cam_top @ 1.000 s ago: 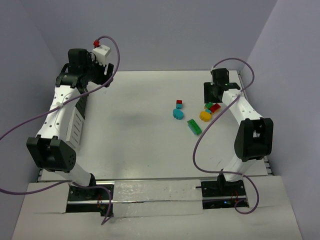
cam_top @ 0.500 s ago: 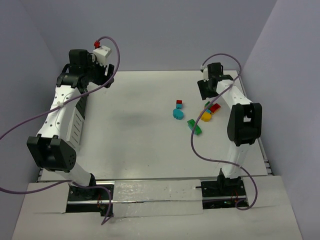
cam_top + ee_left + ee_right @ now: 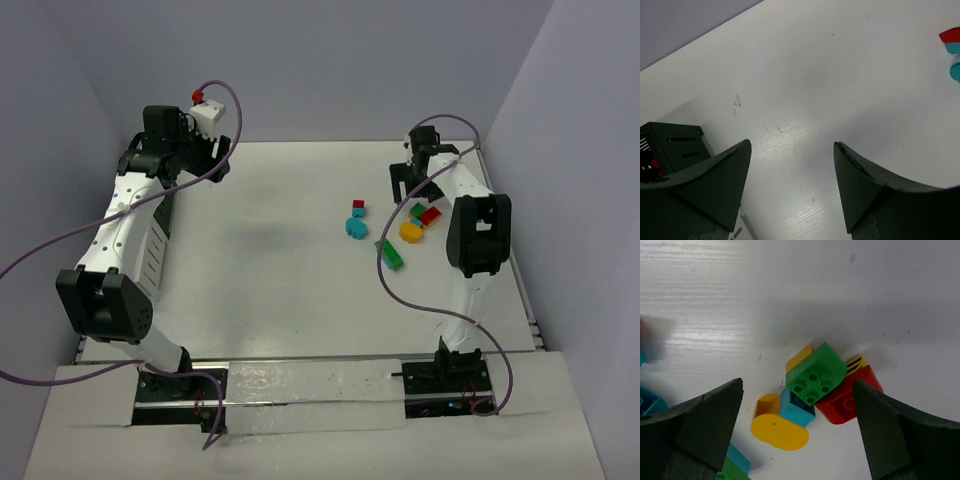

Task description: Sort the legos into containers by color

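Observation:
A cluster of legos lies on the white table [image 3: 270, 290] at the right: a green brick [image 3: 816, 374] on top of a yellow one [image 3: 796, 409], with a red piece [image 3: 850, 396] and a rounded yellow piece [image 3: 777, 429] beside them. My right gripper [image 3: 797, 384] hangs open just above this cluster, its fingers on either side of it and touching nothing. In the top view it [image 3: 408, 188] is just behind the yellow piece [image 3: 410, 232]. My left gripper [image 3: 791, 144] is open and empty over bare table. The black container [image 3: 675, 147] sits to its left.
A small red and cyan pair [image 3: 358, 209], a rounded cyan piece [image 3: 354, 228] and a long green brick [image 3: 390, 253] lie left of the cluster. A white slatted container [image 3: 152, 255] stands under the left arm at the table's left edge. Grey walls enclose the table.
The right gripper has swung left and back over the cluster, and its jaws have opened wide. The left arm has barely moved.

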